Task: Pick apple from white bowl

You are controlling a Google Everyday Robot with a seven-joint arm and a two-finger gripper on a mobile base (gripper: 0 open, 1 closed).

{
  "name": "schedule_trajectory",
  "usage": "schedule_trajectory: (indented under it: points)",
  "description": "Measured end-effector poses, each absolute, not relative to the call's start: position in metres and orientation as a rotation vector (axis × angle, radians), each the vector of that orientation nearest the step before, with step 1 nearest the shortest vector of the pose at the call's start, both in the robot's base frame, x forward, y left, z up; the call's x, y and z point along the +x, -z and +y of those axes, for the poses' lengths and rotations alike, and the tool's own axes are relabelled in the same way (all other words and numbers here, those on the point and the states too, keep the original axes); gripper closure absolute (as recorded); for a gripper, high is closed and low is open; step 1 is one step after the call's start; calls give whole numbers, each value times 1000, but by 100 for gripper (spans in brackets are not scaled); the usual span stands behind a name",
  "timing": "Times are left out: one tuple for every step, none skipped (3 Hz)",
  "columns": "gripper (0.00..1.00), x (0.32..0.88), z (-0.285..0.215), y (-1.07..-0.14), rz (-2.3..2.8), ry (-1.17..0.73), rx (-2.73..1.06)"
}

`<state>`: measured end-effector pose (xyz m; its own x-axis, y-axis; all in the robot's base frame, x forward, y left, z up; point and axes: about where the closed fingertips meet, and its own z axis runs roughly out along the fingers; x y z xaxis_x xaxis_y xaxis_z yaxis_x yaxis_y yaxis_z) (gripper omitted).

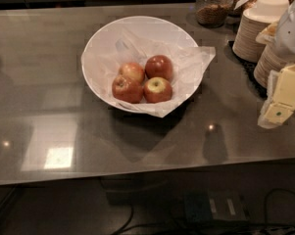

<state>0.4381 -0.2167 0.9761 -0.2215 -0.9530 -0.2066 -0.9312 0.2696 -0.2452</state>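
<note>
bench [49,58]: a grey, glossy surface that fills most of the camera view. it reflects overhead lights at the lower left.

white bowl [95,43]: large, round and glossy. it stands on the bench a little left of centre, upright.

paper lining [188,62]: crinkled white paper covers the inside of the white bowl. it laps over the rim on the right and front sides, and one corner points toward the right.

stacked paper bowls [255,33]: beige, in tall stacks at the far right of the bench, well apart from the white bowl.

claw [282,99]: pale yellow parts at the right edge of the view, in front of the stacked paper bowls and above the bench. it is well apart from the white bowl and touches no fruit. the claw is apart.

glass jar [213,6]: at the rear of the bench, left of the stacks, with brown contents.

apple [157,89]: red, with a large pale yellow-green patch around its stem, which faces up. it lies on the paper lining at the front right of a cluster of four in the white bowl.

- dark red apple [159,66]: directly behind the apple, close against it.
- front red-orange apple [126,89]: just to the left of the apple, touching it.
- rear red-orange apple [132,72]: behind and to the left.
</note>
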Motion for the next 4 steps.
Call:
schedule_trajectory:
  points:
    - [0, 438, -217, -976, 2232, 98, -1725]
    - [0, 444, -212, -974, 2219, 78, -1722]
    - [0, 458, -183, -968, 2128, 29, -1785]
    - [0, 475, -139, -966, 1996, -20, -1894]
